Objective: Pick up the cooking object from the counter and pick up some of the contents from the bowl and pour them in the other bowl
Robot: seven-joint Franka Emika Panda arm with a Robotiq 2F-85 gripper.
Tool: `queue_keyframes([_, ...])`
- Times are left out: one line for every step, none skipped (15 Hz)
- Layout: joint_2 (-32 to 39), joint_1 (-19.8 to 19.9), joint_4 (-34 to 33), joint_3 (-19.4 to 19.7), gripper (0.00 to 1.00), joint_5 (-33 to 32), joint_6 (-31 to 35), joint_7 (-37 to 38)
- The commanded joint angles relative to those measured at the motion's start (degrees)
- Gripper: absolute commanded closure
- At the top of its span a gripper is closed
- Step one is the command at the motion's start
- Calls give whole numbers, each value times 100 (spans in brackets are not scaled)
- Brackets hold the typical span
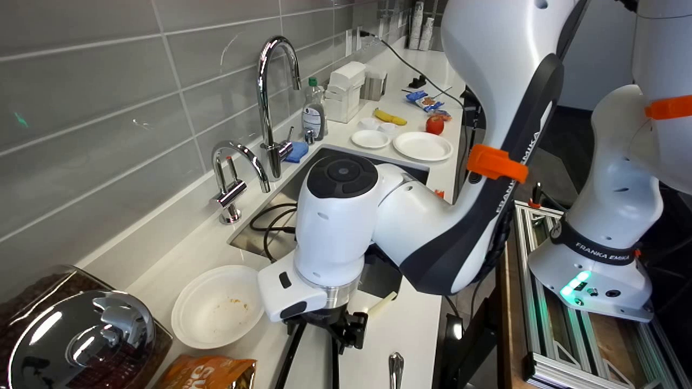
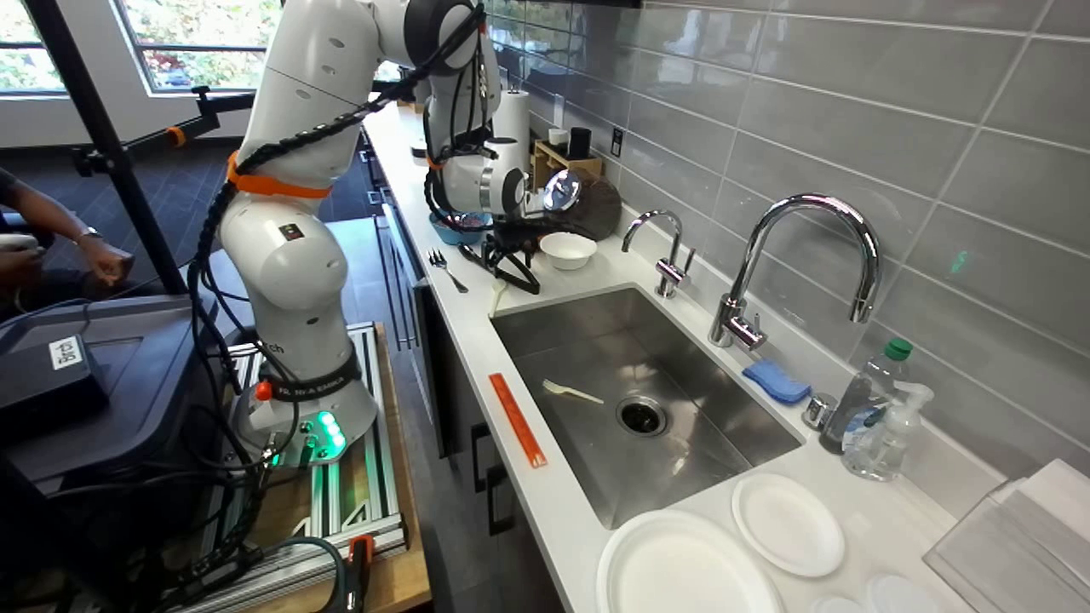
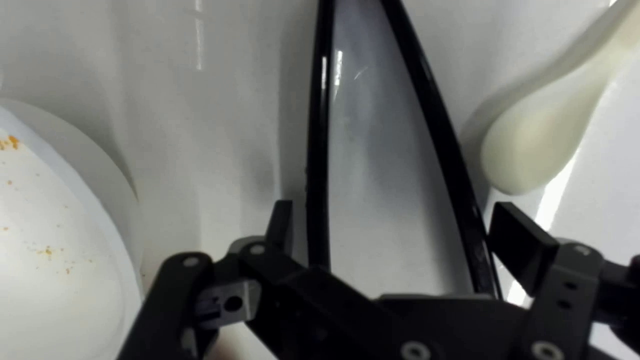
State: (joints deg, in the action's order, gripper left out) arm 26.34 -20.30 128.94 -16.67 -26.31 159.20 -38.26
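Nearest in the wrist view, the gripper (image 3: 395,227) has its fingers (image 3: 522,247) spread wide, with the long black utensil (image 3: 317,150) between them: two thin legs that draw together toward the top of that view. A gap shows between the left leg and the finger beside it; the right leg is just beside the opposite finger, and whether the two touch cannot be told. The utensil is down by the pale counter (image 1: 416,335), though how much of it rests there is unclear. Next out, the cream spoon (image 3: 532,145) lies near the right leg, and apart from the left leg stands the white bowl (image 1: 213,324), upright, with orange crumbs (image 3: 48,251) inside. An orange packet (image 1: 208,373) and a large lidded container (image 1: 81,340) are just beside that bowl. A metal fork (image 2: 449,271) lies near the counter's front edge, and in an exterior view a blue bowl (image 2: 461,237) sits close behind the gripper, its contents too small to make out. Farther off is the steel sink (image 2: 562,349), a cream fork (image 2: 576,392) in its basin; a short tap (image 1: 230,195) and a taller tap (image 1: 265,105) stand along its wall side. Past the sink come two white plates (image 1: 423,145), then a red fruit (image 1: 434,125), a banana (image 1: 390,117) and a blue packet (image 1: 420,98).
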Motion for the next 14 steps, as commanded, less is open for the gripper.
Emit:
queue_keyframes([87,-31,-49,56,0,-143,83,145])
queue_keyframes([92,-27,-51,53,14,-136,80,142])
queue_keyframes([94,-26,-52,51,25,-133,81,143])
queue_keyframes([94,-26,-53,48,34,-130,83,144])
queue_keyframes([93,-24,-57,45,37,-129,83,142])
queue_keyframes([92,-26,-62,44,38,-128,82,143])
queue_keyframes([89,-27,-68,42,39,-129,81,143])
queue_keyframes([82,-22,-75,33,39,-121,79,138])
queue_keyframes([74,-21,-74,33,36,-121,81,141])
queue_keyframes([59,-19,-69,30,35,-119,81,142])
queue_keyframes([41,-18,-64,25,33,-116,73,140])
queue_keyframes([7,-19,-44,26,34,-119,68,149])
queue_keyframes([-17,-17,-36,23,33,-116,64,152])
queue_keyframes([-49,-16,-17,26,35,-116,63,163])
